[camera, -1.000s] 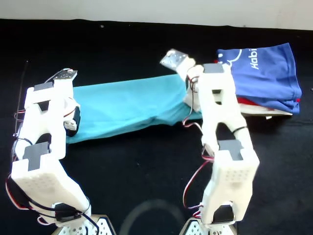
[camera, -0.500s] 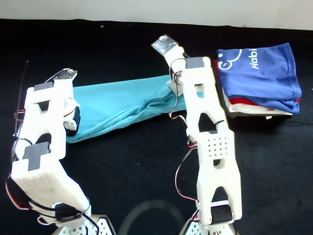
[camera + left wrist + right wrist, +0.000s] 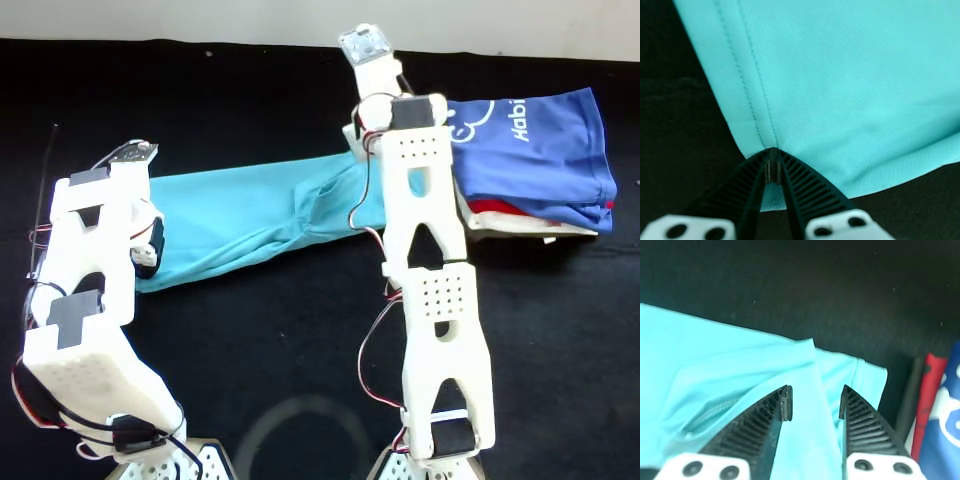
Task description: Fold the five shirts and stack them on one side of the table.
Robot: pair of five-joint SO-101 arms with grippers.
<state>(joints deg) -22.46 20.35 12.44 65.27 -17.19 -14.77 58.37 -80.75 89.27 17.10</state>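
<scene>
Teal shirt point(image 3: 250, 215) lies stretched across the table point(image 3: 270, 340); left gripper point(image 3: 772, 170) is clenched on its hemmed corner; right gripper point(image 3: 815, 402), released, sits over the opposite end, just beside the stack point(image 3: 530, 160); bare table lies along the shirt's near edge, between the arms.

From the high camera we look down on the worktop point(image 3: 250, 330) from above the arm bases point(image 3: 440, 455), facing its far edge. From the left wrist camera we look along the left jaws, very close to a hemmed corner of the teal shirt point(image 3: 840, 75). From the right wrist camera we look past the right jaws, close above the other end of that shirt point(image 3: 715, 370). All three views share the teal shirt point(image 3: 240, 215); the high and right wrist views also share the folded stack point(image 3: 540, 150) point(image 3: 930, 390).
</scene>
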